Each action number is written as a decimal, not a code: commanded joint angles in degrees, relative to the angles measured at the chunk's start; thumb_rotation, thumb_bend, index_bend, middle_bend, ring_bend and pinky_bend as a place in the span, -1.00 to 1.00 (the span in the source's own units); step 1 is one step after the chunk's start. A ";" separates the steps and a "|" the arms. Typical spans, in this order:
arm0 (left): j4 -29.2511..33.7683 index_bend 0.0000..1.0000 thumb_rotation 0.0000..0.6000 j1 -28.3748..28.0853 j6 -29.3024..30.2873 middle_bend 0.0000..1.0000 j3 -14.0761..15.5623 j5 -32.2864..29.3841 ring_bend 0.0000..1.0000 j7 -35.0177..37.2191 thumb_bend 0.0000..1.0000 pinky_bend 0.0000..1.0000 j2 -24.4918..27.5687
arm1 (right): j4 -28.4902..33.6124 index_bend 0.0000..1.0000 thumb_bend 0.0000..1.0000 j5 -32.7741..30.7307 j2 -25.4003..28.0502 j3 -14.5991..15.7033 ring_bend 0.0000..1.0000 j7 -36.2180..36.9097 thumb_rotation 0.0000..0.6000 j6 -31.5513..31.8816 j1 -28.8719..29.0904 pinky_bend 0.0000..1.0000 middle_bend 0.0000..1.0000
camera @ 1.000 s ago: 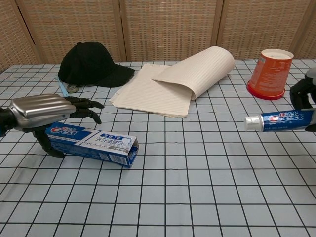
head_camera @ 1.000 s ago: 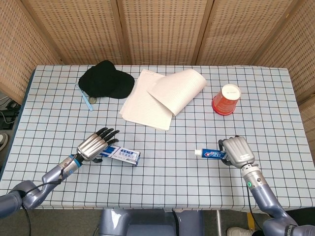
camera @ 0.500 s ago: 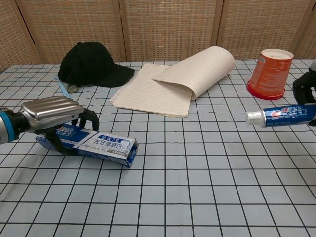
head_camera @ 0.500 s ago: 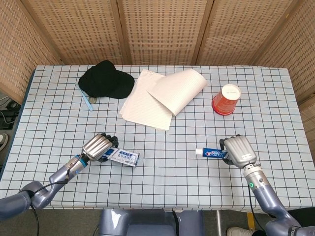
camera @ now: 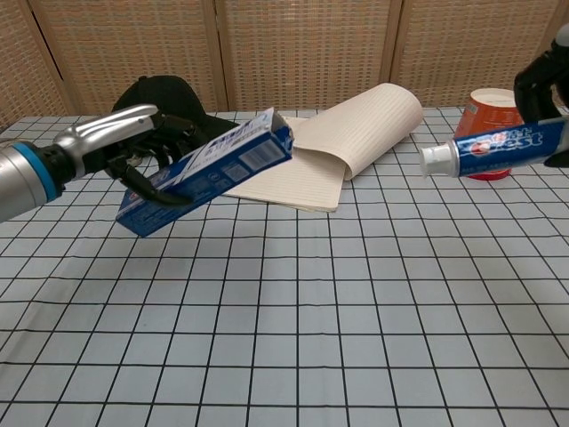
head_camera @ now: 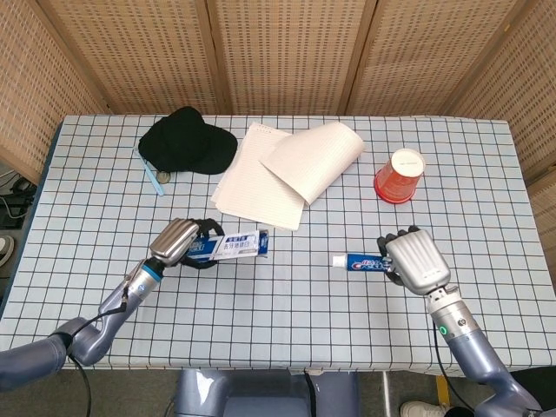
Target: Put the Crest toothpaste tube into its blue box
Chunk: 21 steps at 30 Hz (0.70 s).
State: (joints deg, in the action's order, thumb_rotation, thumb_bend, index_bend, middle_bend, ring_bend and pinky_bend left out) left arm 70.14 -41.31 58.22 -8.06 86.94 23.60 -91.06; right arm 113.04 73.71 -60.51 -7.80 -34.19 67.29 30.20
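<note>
Head view: one long blue cardboard toothpaste box (head_camera: 233,247), clamped in the left robot hand (head_camera: 178,241), sits above the checked bench (head_camera: 295,295). One blue-and-white Crest toothpaste tube (head_camera: 360,261), outside the box, is clamped in the right robot hand (head_camera: 415,261), white cap toward the box. One orange paper cup (head_camera: 400,175) stands inverted.

Chest view: box (camera: 206,171) tilted, far end raised; contents cannot be told. Tube (camera: 493,148) held clear of the bench, well apart from the box.

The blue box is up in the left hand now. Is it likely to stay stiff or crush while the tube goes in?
The blue box looks like thin printed carton, probably light and easily dented. The left hand wraps its rear half, so squeezing there could pinch it flat. Its straight edges suggest it is holding shape now.
</note>
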 commanded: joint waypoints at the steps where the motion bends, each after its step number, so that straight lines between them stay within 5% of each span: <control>1: 1.38 0.08 1.00 -1.07 -0.42 -0.18 -1.13 -1.34 -0.06 -0.28 -0.47 -0.04 -0.53 | 3.27 0.46 -0.02 -0.10 2.22 -1.79 0.23 -3.30 1.00 0.97 1.16 0.12 0.35; 11: 3.75 0.08 1.00 -3.02 -1.60 -0.18 -3.07 -4.57 -0.06 -1.83 -0.48 -0.04 -4.20 | 9.67 0.47 -0.02 -4.21 7.10 -7.41 0.25 -13.32 1.00 1.92 5.69 0.14 0.36; 21: 5.50 0.08 1.00 -4.13 -0.97 -0.18 -4.50 -5.85 -0.06 -3.09 -0.48 -0.04 -5.66 | 11.06 0.48 -0.01 -6.80 6.62 -7.40 0.26 -18.96 1.00 1.63 8.71 0.16 0.37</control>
State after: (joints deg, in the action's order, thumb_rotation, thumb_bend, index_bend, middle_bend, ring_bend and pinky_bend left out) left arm 75.36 -45.35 57.21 -12.44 81.22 20.57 -96.75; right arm 124.00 66.95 -53.70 -15.32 -52.89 68.80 38.74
